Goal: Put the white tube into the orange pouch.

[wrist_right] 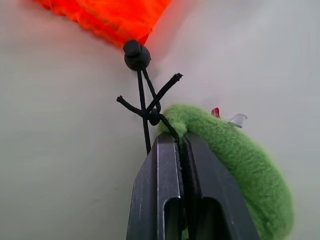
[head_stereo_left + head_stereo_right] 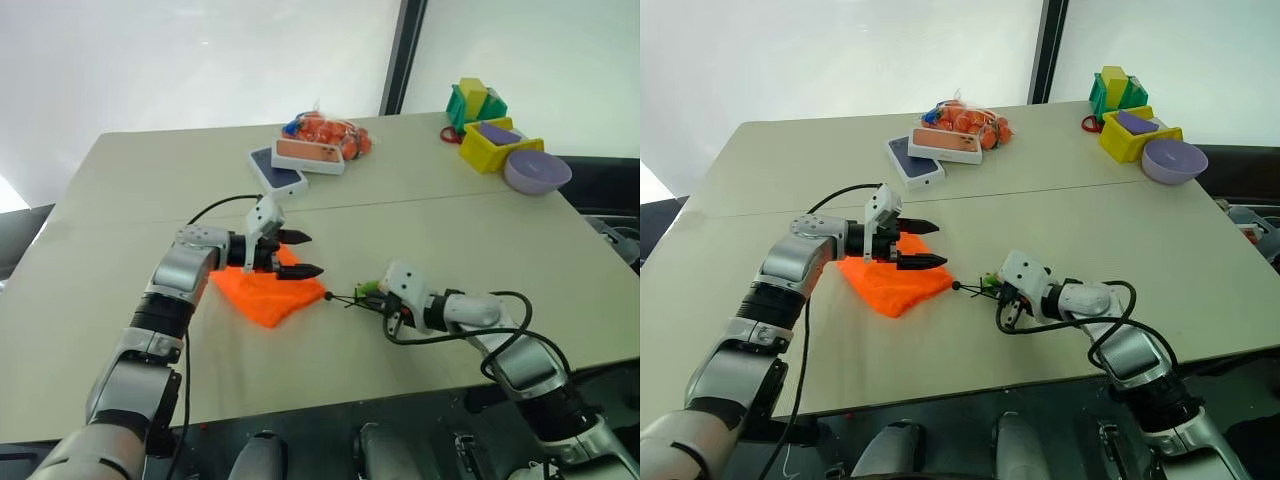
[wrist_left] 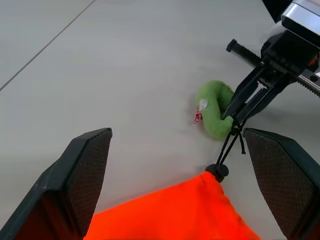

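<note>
Head view: the orange pouch, soft crumpled fabric, lies flat on the table. Left gripper hovers over it, fingers spread.
Left wrist view: a fuzzy lime-green loop lies just beside the pouch.
Right wrist view: the right gripper, fingers pressed together, pinches the thin black cord at the loop

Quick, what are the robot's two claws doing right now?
Left gripper: jaws open, empty, over the orange pouch.
Right gripper: jaws shut on the pouch's black cord.
</note>
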Controlling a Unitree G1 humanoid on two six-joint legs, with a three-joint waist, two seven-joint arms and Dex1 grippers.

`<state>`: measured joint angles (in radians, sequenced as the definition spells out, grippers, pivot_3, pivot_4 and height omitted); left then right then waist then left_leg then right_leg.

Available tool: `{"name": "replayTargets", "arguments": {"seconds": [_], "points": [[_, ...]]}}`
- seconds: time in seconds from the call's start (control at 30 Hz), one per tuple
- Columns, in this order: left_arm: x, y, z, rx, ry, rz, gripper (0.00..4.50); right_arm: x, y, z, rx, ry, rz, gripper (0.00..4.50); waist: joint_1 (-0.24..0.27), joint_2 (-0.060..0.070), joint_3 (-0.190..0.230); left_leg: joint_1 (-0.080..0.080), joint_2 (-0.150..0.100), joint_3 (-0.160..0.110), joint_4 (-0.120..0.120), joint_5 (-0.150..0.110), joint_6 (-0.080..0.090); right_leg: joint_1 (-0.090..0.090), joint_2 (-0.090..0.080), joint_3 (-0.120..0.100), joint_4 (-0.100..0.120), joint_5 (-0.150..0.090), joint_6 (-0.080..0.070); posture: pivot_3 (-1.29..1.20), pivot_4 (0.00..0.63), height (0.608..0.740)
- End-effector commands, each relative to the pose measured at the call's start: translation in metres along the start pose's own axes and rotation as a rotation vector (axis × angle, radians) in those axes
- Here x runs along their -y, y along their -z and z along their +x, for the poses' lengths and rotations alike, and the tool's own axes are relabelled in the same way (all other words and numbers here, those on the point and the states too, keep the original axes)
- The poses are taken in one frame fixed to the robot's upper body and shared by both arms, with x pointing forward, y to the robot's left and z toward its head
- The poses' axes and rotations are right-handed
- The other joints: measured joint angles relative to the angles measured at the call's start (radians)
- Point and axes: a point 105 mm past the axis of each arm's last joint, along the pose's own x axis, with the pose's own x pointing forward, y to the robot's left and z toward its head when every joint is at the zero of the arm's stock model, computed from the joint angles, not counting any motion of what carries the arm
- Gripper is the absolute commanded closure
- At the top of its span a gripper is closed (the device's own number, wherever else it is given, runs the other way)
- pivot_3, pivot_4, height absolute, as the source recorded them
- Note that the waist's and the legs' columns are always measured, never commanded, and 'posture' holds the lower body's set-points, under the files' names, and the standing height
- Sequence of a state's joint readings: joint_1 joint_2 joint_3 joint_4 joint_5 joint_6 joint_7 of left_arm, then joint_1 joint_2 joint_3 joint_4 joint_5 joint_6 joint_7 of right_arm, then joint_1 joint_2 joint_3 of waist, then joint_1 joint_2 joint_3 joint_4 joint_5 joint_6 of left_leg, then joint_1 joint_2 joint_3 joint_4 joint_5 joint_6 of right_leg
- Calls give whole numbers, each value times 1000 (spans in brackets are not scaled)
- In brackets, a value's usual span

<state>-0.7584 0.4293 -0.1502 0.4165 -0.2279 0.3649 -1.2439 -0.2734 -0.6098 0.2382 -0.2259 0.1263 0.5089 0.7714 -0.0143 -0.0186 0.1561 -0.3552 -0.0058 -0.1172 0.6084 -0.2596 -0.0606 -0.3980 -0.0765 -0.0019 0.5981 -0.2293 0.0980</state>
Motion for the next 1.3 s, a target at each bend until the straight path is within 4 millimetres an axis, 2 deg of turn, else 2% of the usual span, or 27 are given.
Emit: {"name": "replayTargets", "arguments": {"seconds": [0.03,0.17,0.33,0.57,0.87,1.1,1.3], "points": [[-2,-8,1,-8,24,38,0,9,-20,-13,79,48,-56,4475,0,0,0,0,0,0,0,0,0,0,0,0,0,0,0,0,150,740],[-6,-12,2,-7,29,55,0,14,-27,-20,108,76,-43,4475,0,0,0,0,0,0,0,0,0,0,0,0,0,0,0,0,150,740],[-8,-30,-1,78,-26,164,0,11,-38,-22,173,62,29,4475,0,0,0,0,0,0,0,0,0,0,0,0,0,0,0,0,150,740],[10,-15,-16,70,-74,220,0,7,-57,-27,304,22,190,4475,-1,2,0,0,0,0,0,-1,1,0,0,0,0,2,-3,0,150,740],[24,-17,-28,129,-198,277,0,8,-64,-28,359,-12,290,4475,1,2,1,0,0,0,2,-1,1,1,-1,0,0,-2,-3,0,150,740],[40,-19,-20,165,-348,517,0,8,-69,-25,404,-34,390,4475,2,3,1,0,0,0,2,-1,1,1,-1,0,-1,-1,-4,0,150,740],[57,-7,-21,160,-416,673,0,13,-69,-24,423,-28,478,4475,4,3,1,0,0,0,2,-1,1,1,-1,0,-1,-1,-6,0,150,740]]}}
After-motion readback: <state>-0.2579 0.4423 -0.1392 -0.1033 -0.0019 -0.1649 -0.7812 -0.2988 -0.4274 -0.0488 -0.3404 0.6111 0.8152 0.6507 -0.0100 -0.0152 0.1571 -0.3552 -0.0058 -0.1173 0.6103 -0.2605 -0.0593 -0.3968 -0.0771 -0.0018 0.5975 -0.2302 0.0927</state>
